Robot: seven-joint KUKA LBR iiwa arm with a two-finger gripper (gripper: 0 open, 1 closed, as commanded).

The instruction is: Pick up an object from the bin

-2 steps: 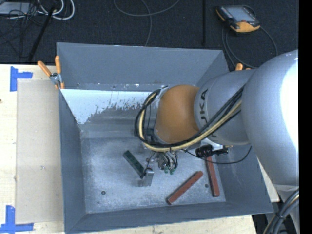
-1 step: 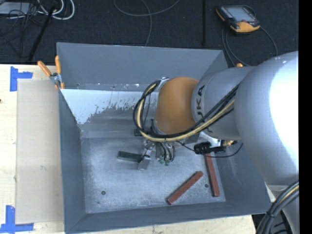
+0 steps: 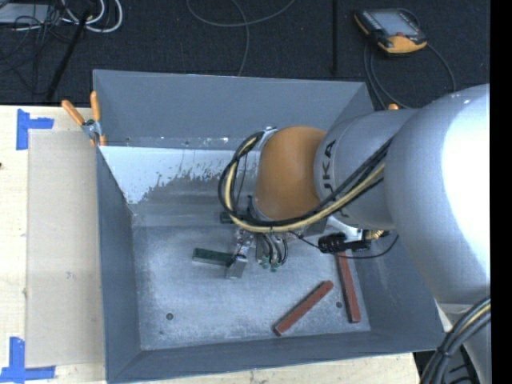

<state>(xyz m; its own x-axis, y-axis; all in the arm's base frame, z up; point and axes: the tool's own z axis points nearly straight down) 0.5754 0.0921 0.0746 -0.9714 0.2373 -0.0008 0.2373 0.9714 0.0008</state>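
Gripper sits low over the floor of the bin, near centre. Whether it is open or closed cannot be told, and no object is seen in its hold.

Risk: the green bar is thin and lies flat. A closing grip may skid over it or push it away toward 9 o'clock. Too deep a descent may strike the floor.

The bar lies just beside the gripper at 9 o'clock. Contact cannot be confirmed. Two brown sticks lie farther off, at 4 o'clock.
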